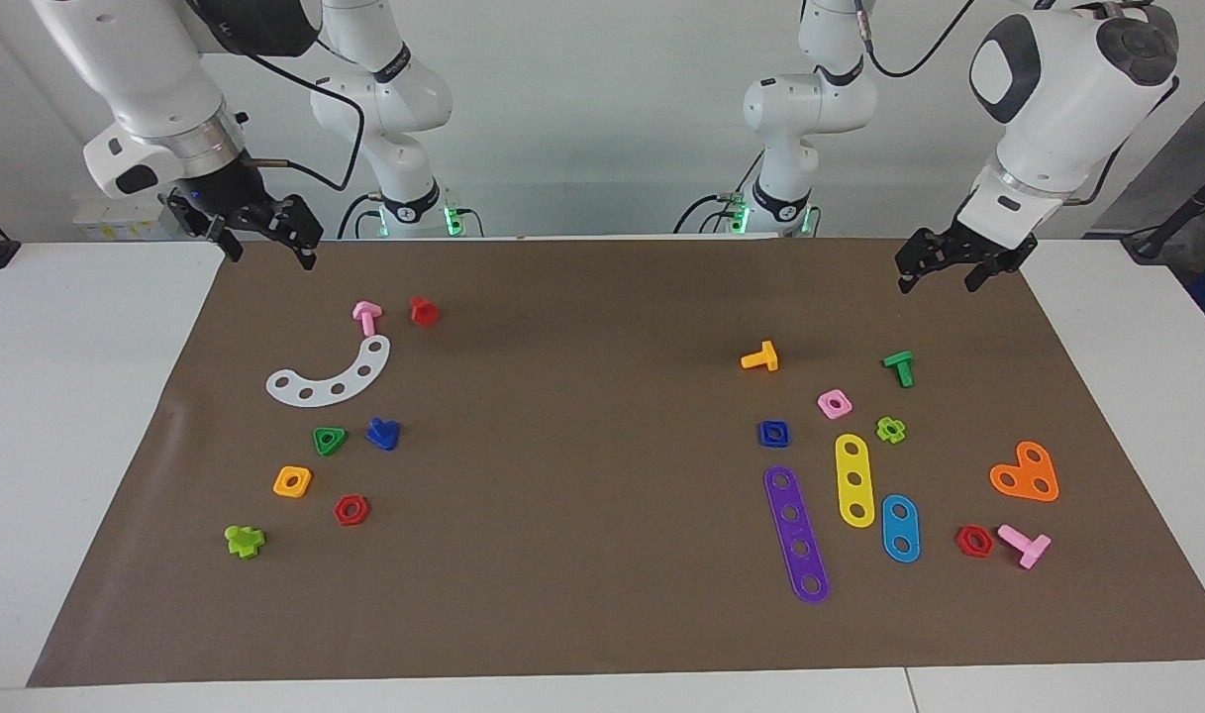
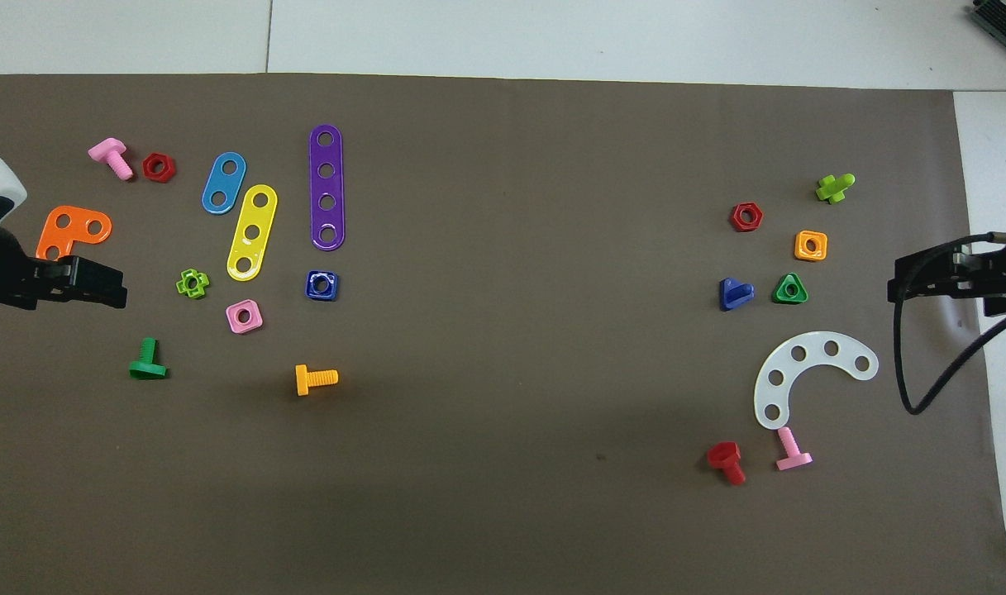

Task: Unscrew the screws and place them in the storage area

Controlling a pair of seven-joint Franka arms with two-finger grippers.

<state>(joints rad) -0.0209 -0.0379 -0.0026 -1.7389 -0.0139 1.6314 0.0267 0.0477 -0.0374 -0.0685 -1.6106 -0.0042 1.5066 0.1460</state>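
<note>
The dark-blue bolt (image 1: pixel 382 433) with a triangular head lies on the brown mat toward the right arm's end, beside a green triangular nut (image 1: pixel 329 440); it also shows in the overhead view (image 2: pixel 735 293). The dark-blue square nut (image 1: pixel 773 433) lies apart from it toward the left arm's end, next to the purple strip's end (image 2: pixel 321 284). My right gripper (image 1: pixel 270 254) is open and empty, raised over the mat's edge at its own end (image 2: pixel 903 285). My left gripper (image 1: pixel 937 282) is open and empty, waiting above the mat's edge at its end (image 2: pixel 110 289).
Near the bolt lie a white arc plate (image 1: pixel 331 377), pink (image 1: pixel 366 316) and red (image 1: pixel 424 311) bolts, and orange (image 1: pixel 292 481), red (image 1: pixel 351 510) and lime (image 1: pixel 245 540) pieces. Near the nut lie purple (image 1: pixel 796 533), yellow (image 1: pixel 854 479) and light-blue (image 1: pixel 900 528) plates, an orange plate (image 1: pixel 1026 473) and small bolts and nuts.
</note>
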